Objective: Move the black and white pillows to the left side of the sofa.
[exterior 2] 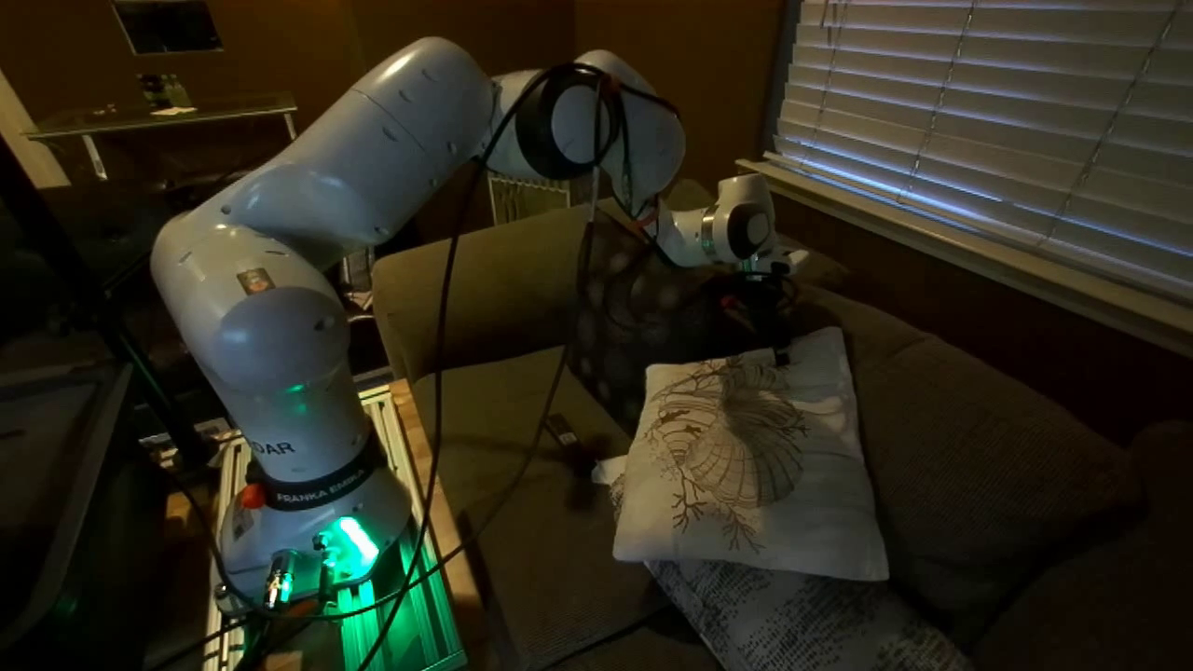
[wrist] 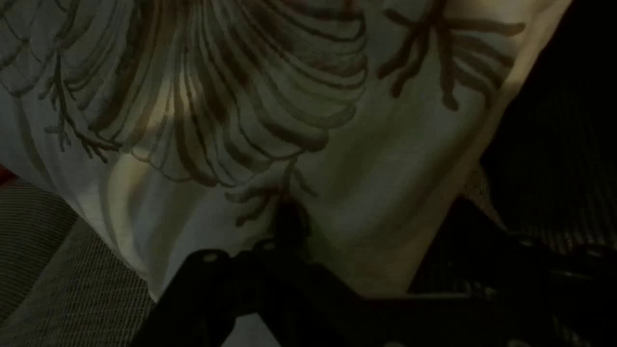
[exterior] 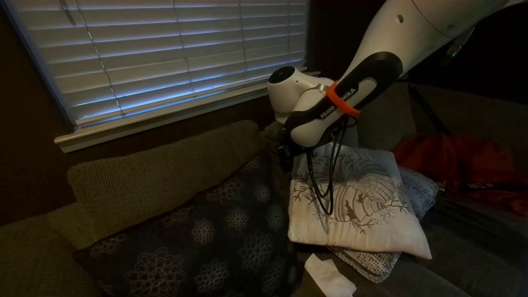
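The black gripper (wrist: 378, 212) is at the edge of the cream-white square cloth pillow with brown shell lines (exterior 2: 736, 457). Its fingers stand wide apart, one over the cloth and one just past the edge; I see no firm hold. Right under the gripper, this pillow lies on a grey-speckled cloth pillow (exterior 2: 802, 615). Just beside the gripper, the black square cloth pillow with pale flowers (exterior: 198, 243) leans on the big olive-brown cloth sofa (exterior: 165, 173). The white one looks light, soft and hard to break. Smooth cloth may slip, so pinch the edge deep, not the fat middle.
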